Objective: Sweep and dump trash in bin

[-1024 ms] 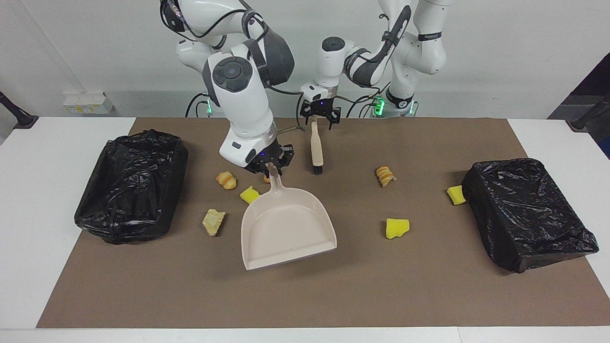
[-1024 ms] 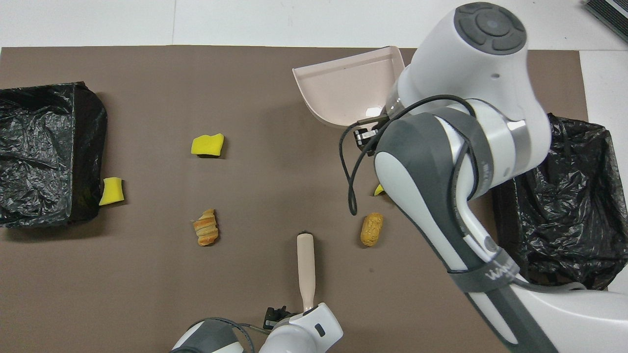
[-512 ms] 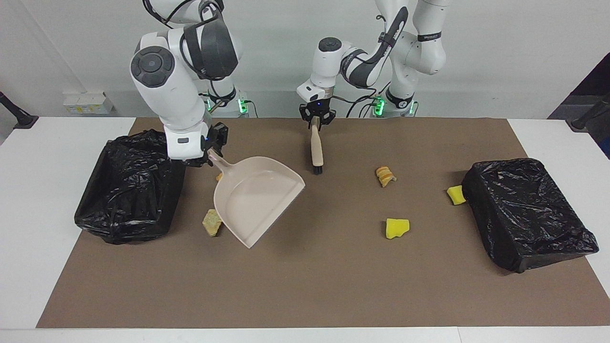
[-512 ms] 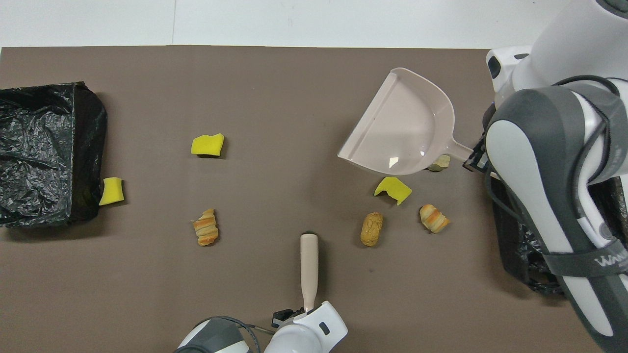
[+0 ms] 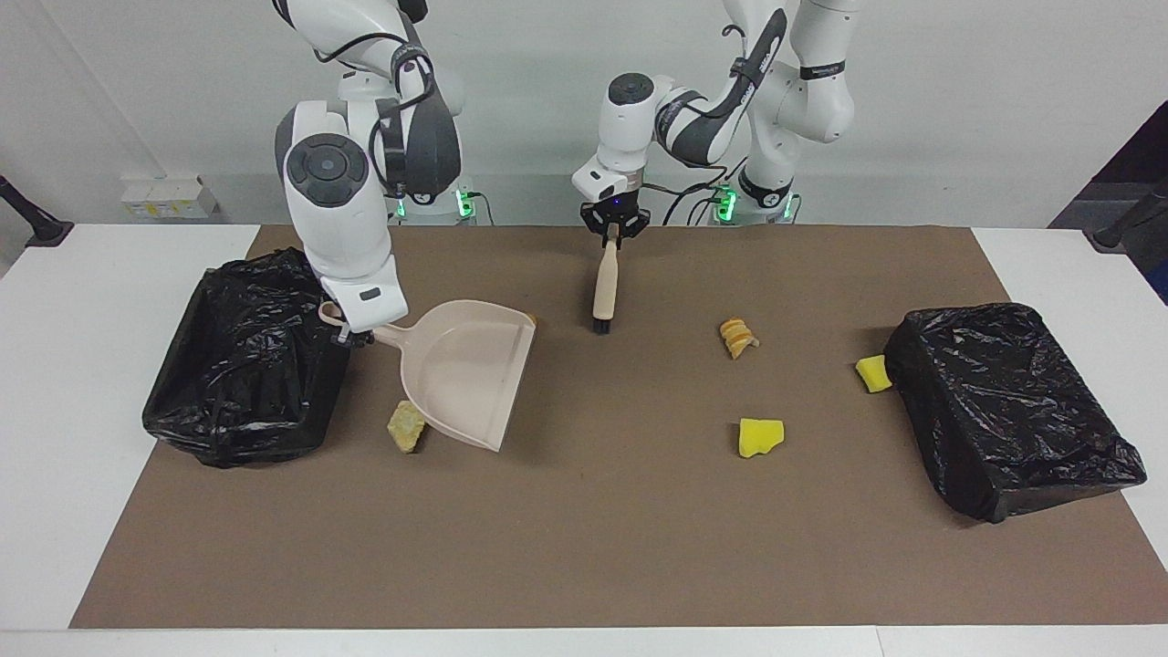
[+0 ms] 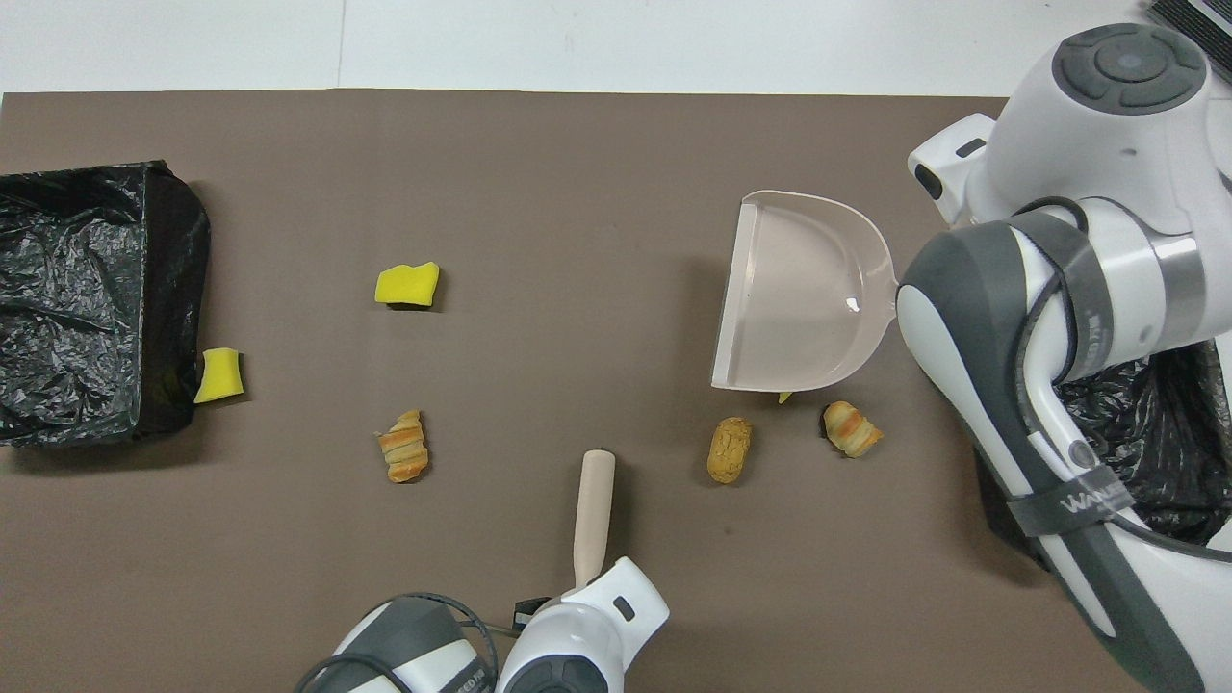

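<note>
My right gripper is shut on the handle of the beige dustpan, held well above the mat beside the bin at the right arm's end, its mouth turned toward the left arm's end. In the overhead view the dustpan covers most of a yellow sponge. A bread roll and a croissant lie nearer to the robots than the pan. A tan scrap lies by the pan. My left gripper is shut on the brush handle's end. A croissant and two yellow sponges lie toward the left arm's end.
A black-bagged bin stands at the right arm's end of the brown mat, below my right arm. A second black-bagged bin stands at the left arm's end, with one yellow sponge against it.
My right arm swung the dustpan away from mid-mat toward its bin and turned its mouth toward the left arm's end. My left gripper closed on the brush handle and tilted it slightly.
</note>
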`<control>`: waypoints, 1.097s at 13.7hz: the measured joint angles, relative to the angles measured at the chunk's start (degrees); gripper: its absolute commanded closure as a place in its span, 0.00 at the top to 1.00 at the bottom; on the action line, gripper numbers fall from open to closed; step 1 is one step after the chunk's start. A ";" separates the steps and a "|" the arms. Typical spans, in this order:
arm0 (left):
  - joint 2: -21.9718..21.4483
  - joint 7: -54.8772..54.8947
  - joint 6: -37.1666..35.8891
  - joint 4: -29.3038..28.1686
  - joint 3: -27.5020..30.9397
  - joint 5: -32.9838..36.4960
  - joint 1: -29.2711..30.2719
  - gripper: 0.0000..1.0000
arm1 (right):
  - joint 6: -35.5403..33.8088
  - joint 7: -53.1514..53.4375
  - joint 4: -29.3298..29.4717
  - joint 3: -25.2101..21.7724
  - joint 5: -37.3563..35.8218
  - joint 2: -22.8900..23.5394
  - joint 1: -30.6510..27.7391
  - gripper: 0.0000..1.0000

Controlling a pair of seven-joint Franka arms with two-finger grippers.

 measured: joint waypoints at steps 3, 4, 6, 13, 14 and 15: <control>-0.08 0.09 -6.45 5.78 0.25 0.67 6.38 0.00 | 0.88 -0.05 -1.83 0.19 -0.04 -0.21 1.02 0.00; -0.08 0.10 -7.58 7.25 0.28 1.40 8.76 0.00 | 0.88 0.13 -2.37 0.21 -0.04 -0.36 1.95 0.00; -0.06 0.30 -9.79 9.60 0.36 3.37 13.74 0.00 | 1.17 3.27 -4.13 0.26 -0.03 -0.63 4.18 0.00; 0.32 5.38 -17.11 11.57 0.47 10.76 28.83 0.00 | 11.26 16.98 -10.54 0.41 0.68 -0.59 13.35 0.00; 0.39 5.44 -17.93 11.51 0.48 12.31 30.52 0.00 | 13.07 18.60 -11.89 0.43 0.71 -0.56 14.22 0.00; 0.51 5.51 -18.56 11.34 0.50 13.88 31.88 0.00 | 14.59 19.85 -13.12 0.44 0.71 -0.54 14.86 0.00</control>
